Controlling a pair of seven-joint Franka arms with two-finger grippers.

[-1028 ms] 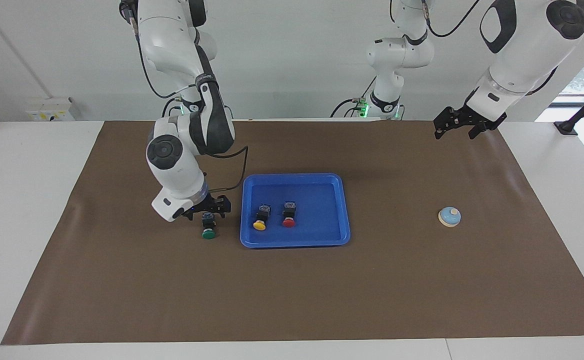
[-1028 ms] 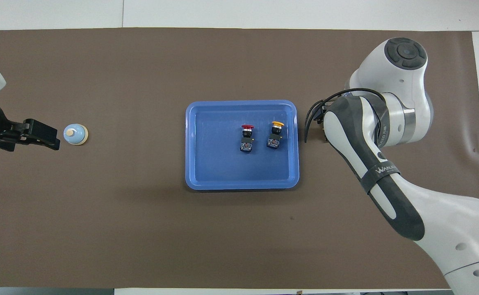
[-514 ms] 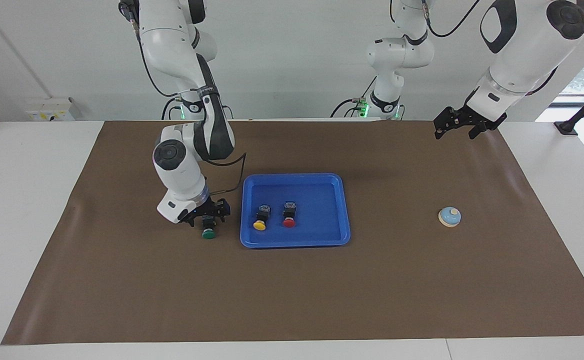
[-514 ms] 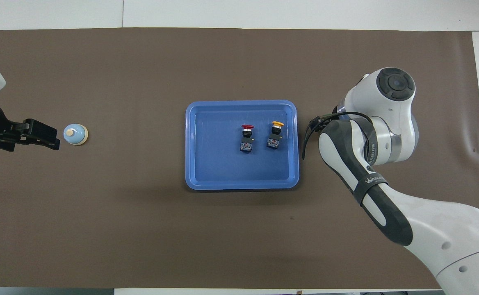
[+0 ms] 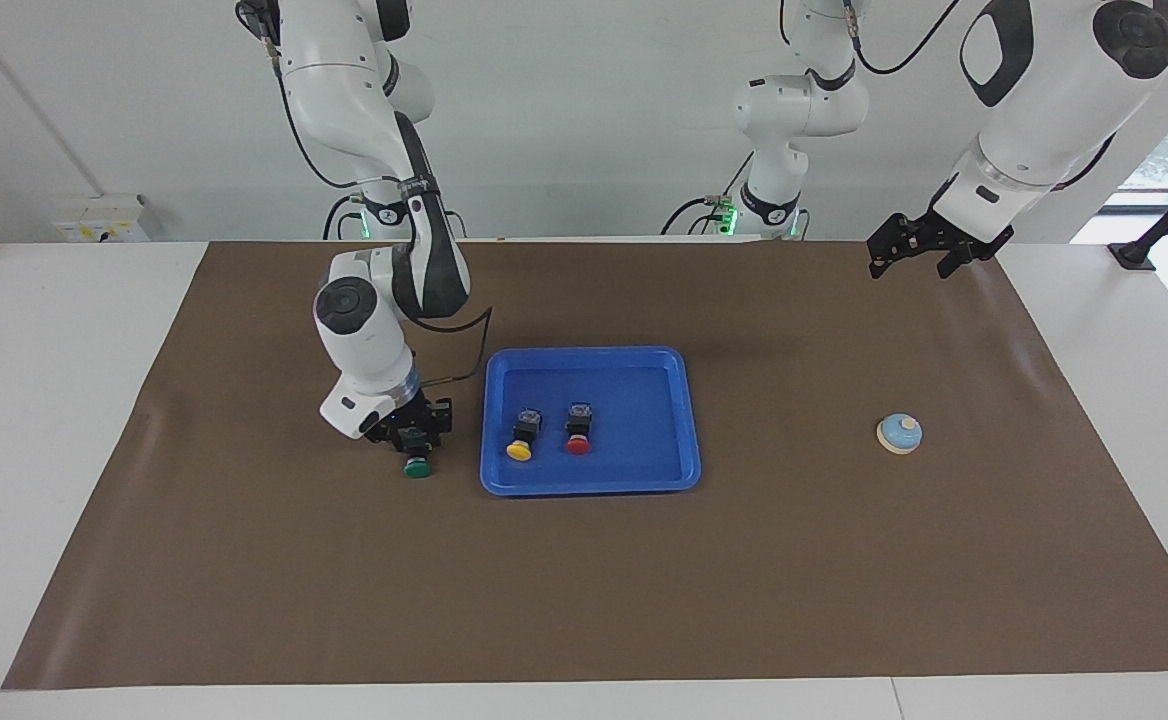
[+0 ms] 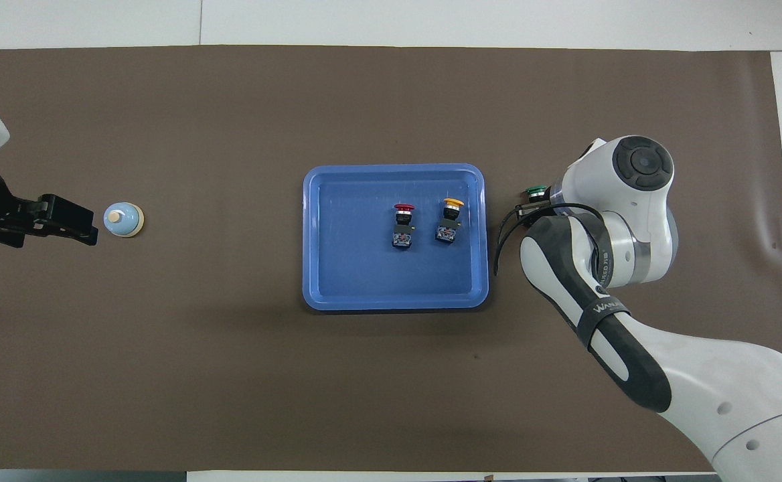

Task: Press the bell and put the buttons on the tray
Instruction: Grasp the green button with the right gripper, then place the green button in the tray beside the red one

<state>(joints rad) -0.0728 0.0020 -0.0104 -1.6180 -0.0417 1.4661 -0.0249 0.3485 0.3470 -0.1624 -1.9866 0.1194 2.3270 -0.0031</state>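
Observation:
The blue tray [image 5: 690,420] lies in the middle of the brown mat and holds the yellow button [image 5: 519,450] and the red button [image 5: 578,445]. The green button [image 5: 417,466] lies on the mat beside the tray, toward the right arm's end. My right gripper [image 5: 414,438] is low over it, open, with a finger on each side of its black body. In the overhead view only the green cap [image 6: 535,193] shows past the right arm. The bell [image 5: 899,433] sits toward the left arm's end. My left gripper [image 5: 911,265] waits open, raised over the mat.
The brown mat [image 5: 584,600] covers most of the white table [image 5: 44,400]. A third arm's base [image 5: 774,205] stands at the robots' edge. A white socket box [image 5: 99,218] sits by the wall at the right arm's end.
The right arm has drawn in and its gripper has come down onto the green button's body. The green cap now shows in the overhead view. The left arm has not moved.

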